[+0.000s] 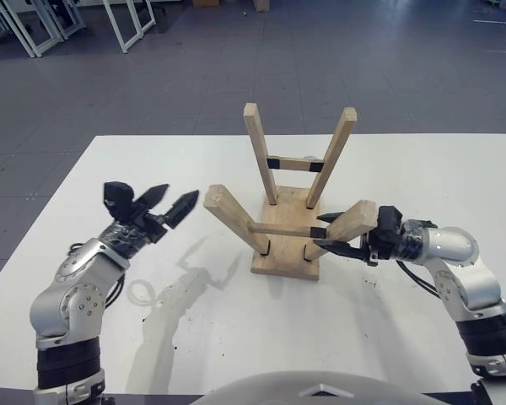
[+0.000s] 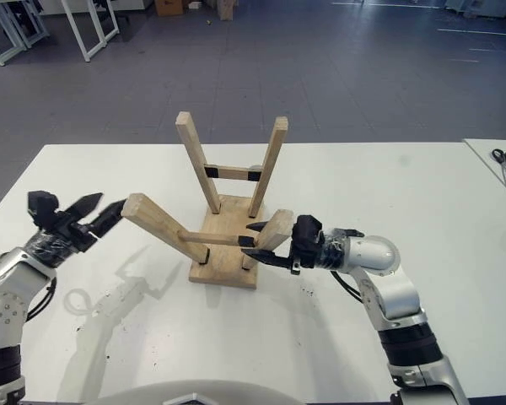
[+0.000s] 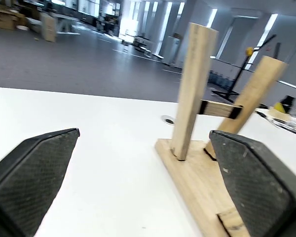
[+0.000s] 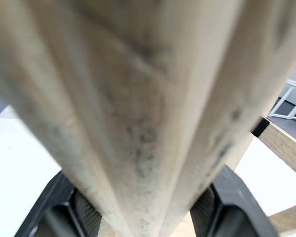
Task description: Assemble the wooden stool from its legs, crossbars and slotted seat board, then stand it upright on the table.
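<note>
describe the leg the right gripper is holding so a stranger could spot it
On the white table lies a wooden seat board with four legs sticking up. Of the two leaning toward the robot, it is the leg on the robot's right, the only one clamped in the right gripper.

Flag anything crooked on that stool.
The near left leg and near right leg slant far outward, and the far pair also slants outward in the seat board. The right pincer clamps the near right leg.
</note>
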Controlling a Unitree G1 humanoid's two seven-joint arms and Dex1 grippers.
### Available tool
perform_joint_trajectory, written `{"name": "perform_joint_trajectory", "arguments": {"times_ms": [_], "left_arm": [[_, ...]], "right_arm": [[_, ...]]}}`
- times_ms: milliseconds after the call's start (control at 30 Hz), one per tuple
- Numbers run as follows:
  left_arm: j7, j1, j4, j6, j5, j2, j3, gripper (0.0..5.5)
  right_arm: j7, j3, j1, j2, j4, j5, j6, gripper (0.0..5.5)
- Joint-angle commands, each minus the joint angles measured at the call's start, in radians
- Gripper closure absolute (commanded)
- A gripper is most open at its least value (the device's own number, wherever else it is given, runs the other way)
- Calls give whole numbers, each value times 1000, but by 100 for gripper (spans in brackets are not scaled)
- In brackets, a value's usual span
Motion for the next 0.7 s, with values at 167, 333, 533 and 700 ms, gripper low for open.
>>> {"name": "perform_joint_trajectory", "arguments": {"times_ms": [167, 333, 533, 700], "left_arm": [[309, 34, -330, -120, 116, -183, 21, 93], [378, -125, -588, -121, 131, -181, -107, 181], [423, -240, -590, 103, 284, -148, -457, 294], [387, -315, -517, 161, 531, -48, -700, 310]], "right_arm": [[-126, 43, 11, 21, 104, -136, -13, 347], [-148, 50, 4, 18, 127, -135, -23, 347], [-156, 68, -24, 27, 145, -130, -14, 347], [-162, 74, -27, 21, 141, -124, 6, 347]]}}
